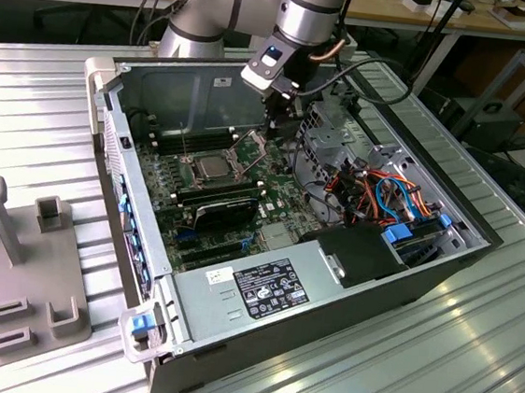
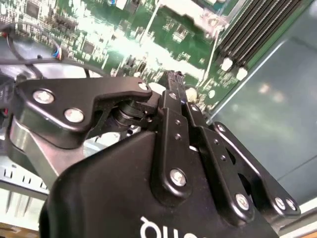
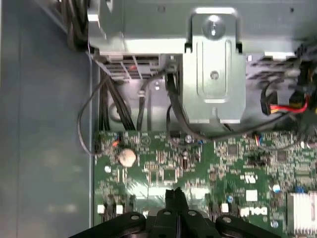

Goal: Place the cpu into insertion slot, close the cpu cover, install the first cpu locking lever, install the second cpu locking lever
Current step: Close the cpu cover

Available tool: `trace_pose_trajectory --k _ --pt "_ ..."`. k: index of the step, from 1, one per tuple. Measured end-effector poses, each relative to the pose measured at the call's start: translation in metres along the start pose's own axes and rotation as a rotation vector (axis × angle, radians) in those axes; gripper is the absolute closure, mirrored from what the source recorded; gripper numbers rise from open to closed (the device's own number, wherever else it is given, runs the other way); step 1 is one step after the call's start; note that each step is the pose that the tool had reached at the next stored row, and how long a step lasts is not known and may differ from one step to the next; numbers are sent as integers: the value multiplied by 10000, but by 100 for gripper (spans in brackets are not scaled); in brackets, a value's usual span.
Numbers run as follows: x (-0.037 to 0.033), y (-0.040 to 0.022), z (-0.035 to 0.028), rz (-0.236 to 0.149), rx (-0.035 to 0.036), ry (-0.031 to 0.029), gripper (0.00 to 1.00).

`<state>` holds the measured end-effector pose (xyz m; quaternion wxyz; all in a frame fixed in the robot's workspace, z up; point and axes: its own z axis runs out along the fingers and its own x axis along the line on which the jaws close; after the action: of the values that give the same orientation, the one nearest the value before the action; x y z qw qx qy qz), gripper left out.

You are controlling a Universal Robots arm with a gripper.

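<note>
The jaws (image 1: 274, 127) hang inside the open case (image 1: 137, 230), low over the green board (image 3: 163, 163). In both wrist views the fingertips (image 3: 174, 194) are pressed together, and nothing shows between them, so I take them as clenched and empty.

The cpu (image 1: 211, 166) already lies flat in the slot (image 1: 193, 176), silvery top up. From the jaws it is off toward the exterior view's left and lower down, near but not beneath them.

The cover (image 1: 248, 148) is what matters here. It is not yet closed. It stands tilted up from the slot edge that faces the jaws, between the jaws and the cpu. Its hinged edge looks to run along that near side of the slot, with the free edge raised. The cover seems just beside the fingertips, though I cannot tell whether they touch it.

Judging from this, the cover's fall is away from the jaws, toward the exterior view's left and down over the cpu.

A thin lever (image 1: 185, 146) stands upright beyond the slot, on the side far from the jaws. The case rests on a ribbed metal surface (image 1: 433, 365).
</note>
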<state>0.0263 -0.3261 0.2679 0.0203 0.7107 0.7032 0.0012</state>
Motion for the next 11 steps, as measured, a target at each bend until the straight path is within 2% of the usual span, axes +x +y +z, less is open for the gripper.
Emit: trace_pose_trajectory --k 2,6,8,9,11 --pt "6 32 39 0 1 -2 89" --pt "12 26 120 2 1 -1 89" --pt "13 -14 149 1 2 0 89" --pt "15 -66 158 0 2 0 89" --pt "16 -130 163 1 2 2 89"
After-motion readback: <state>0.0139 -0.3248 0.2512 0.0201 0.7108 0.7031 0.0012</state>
